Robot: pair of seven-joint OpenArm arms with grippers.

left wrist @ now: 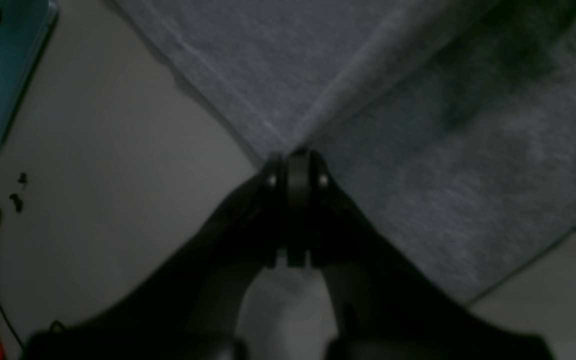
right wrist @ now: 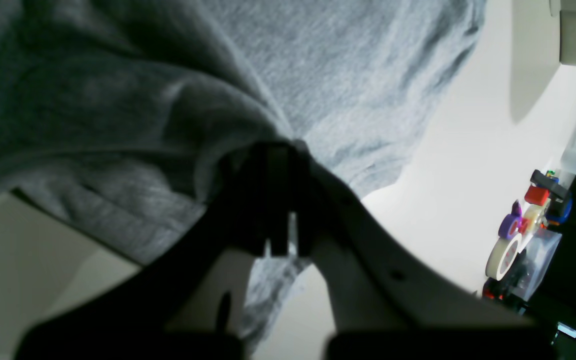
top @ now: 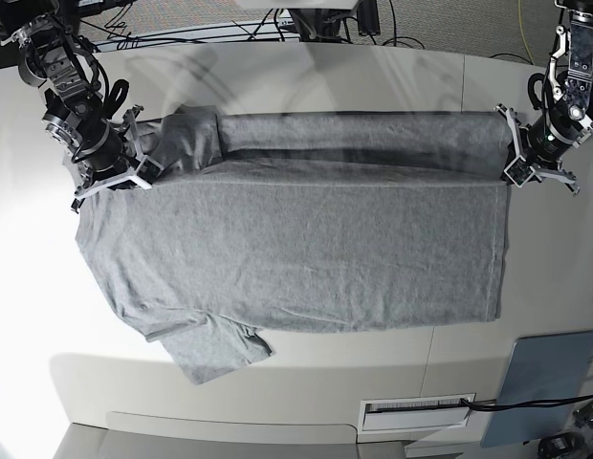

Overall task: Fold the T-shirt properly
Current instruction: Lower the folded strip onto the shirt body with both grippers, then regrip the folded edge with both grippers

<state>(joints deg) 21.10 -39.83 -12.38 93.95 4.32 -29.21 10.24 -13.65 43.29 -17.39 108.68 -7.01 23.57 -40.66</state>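
Lying spread on the white table (top: 306,72), the T-shirt (top: 306,249) shows only plain grey cloth; no lettering or label can be read on it in any view. Its long axis runs across the base view, with the sleeve end toward that view's left and the hem end toward its right. Nearest the camera, one sleeve (top: 215,349) lies flat, angled toward the front table edge. The far edge of the shirt is turned over toward the near side as a long fold (top: 359,132) running parallel to the long axis.

The right gripper (top: 134,158) sits at the fold's sleeve end, jaws closed tight on bunched grey cloth. The left gripper (top: 516,153) sits at the fold's hem end, jaws closed tight on a corner of the cloth.
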